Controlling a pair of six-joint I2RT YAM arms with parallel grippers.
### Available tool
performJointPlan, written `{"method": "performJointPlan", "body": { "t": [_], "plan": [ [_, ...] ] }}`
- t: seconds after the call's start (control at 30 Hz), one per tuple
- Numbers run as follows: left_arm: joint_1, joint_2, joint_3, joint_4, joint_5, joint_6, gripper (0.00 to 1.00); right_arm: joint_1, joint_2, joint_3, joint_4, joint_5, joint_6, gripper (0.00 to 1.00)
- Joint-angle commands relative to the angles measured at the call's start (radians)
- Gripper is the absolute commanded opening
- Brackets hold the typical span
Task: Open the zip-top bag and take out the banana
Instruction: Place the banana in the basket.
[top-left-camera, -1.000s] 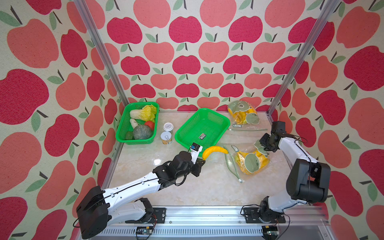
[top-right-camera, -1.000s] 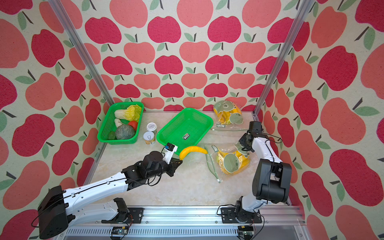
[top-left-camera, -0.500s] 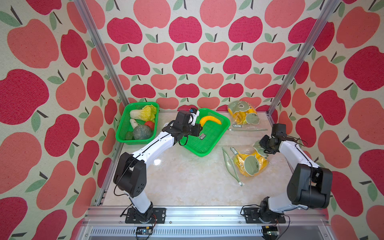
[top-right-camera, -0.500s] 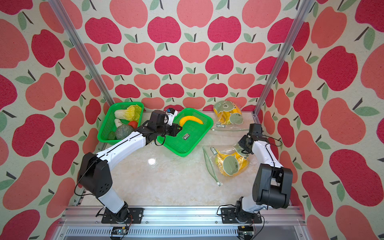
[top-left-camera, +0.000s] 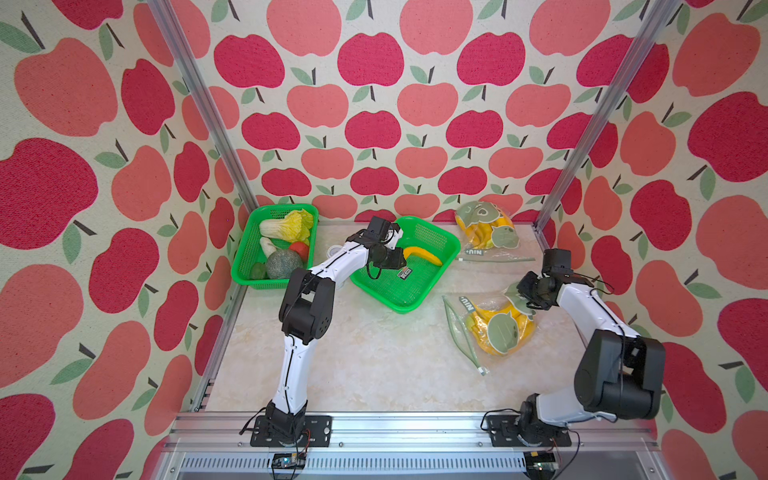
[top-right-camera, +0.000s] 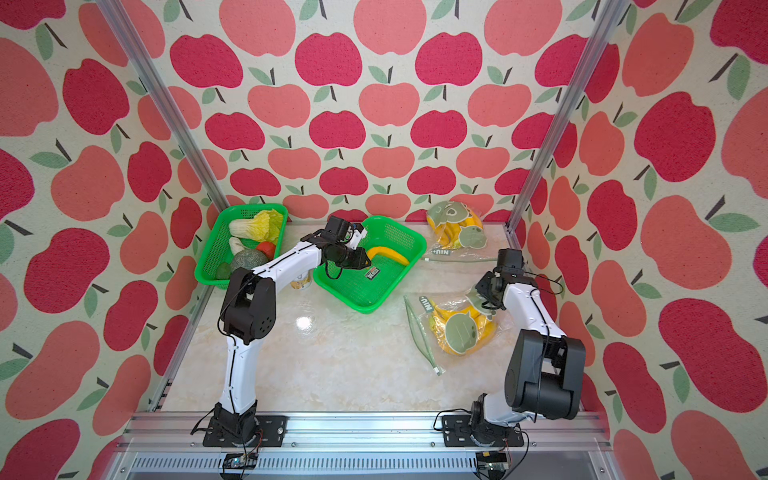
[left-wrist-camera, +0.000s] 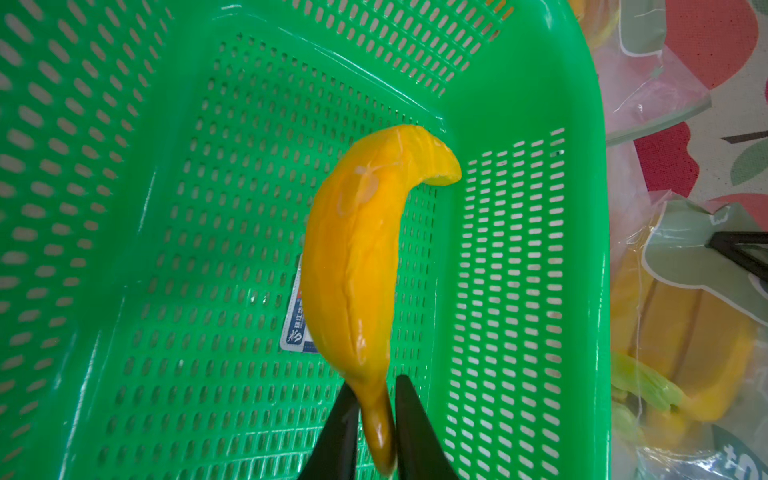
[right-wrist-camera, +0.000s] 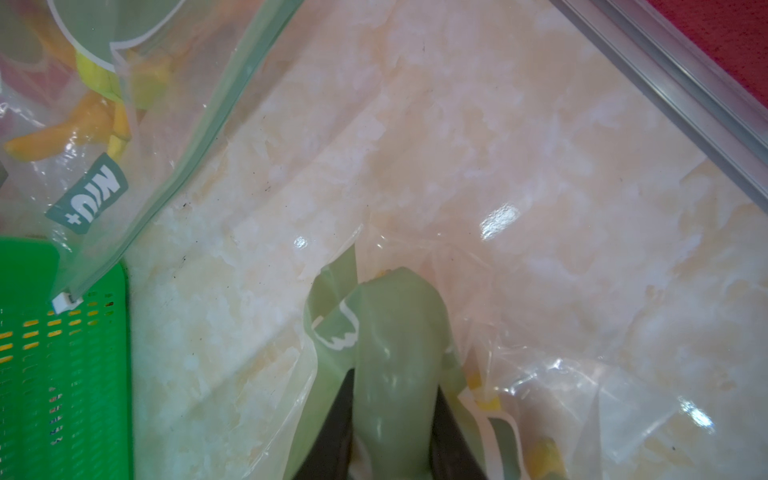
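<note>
Banana (left-wrist-camera: 353, 257), curved yellow, mid-frame in green mesh basket (left-wrist-camera: 582, 208), stem between barely parted jaws of left gripper (left-wrist-camera: 376, 384); grip unclear. Probably light, stiff, slippery: grasp mid-body. Right gripper (right-wrist-camera: 392, 386) pinches clear zip-top bag (right-wrist-camera: 399, 316).

Lab test booth, aluminium rail (top-left-camera: 415, 432), apple-print walls (top-left-camera: 374, 124)

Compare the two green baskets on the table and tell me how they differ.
The left basket is crowded with vegetables, among them a napa cabbage and a melon. The centre basket holds just one banana and a label. The left basket lies along the side wall, while the centre basket is turned diagonally. The left end effector reaches into the centre basket, and nothing reaches into the left basket. Both are green perforated plastic.
</note>
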Motion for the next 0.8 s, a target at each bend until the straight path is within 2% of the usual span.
{"method": "performJointPlan", "body": {
  "t": [0.0, 0.13, 0.33, 0.47, 0.53, 0.63, 0.77],
  "plan": [
    [0.004, 0.040, 0.059, -0.043, -0.034, 0.004, 0.21, 0.007, -0.018, -0.006, 0.011, -0.016, 0.002, 0.07],
    [0.004, 0.068, 0.092, -0.045, -0.101, 0.013, 0.30, 0.009, -0.020, -0.005, 0.012, -0.014, 0.002, 0.07],
    [0.005, 0.124, 0.180, -0.072, -0.158, 0.030, 0.33, 0.016, -0.026, 0.000, 0.008, -0.012, 0.004, 0.08],
    [0.001, 0.089, 0.172, -0.084, -0.243, 0.052, 0.40, 0.019, -0.056, 0.004, -0.007, -0.008, -0.005, 0.17],
    [-0.009, 0.017, 0.113, -0.066, -0.306, 0.063, 0.44, 0.026, -0.082, 0.014, -0.028, 0.011, -0.022, 0.29],
    [-0.032, -0.155, -0.060, 0.013, -0.380, 0.059, 0.50, 0.042, -0.127, 0.032, -0.079, 0.069, -0.044, 0.50],
    [-0.131, -0.423, -0.356, 0.135, -0.487, 0.109, 0.55, 0.044, -0.164, 0.029, -0.119, 0.085, -0.063, 0.56]
  ]
}}
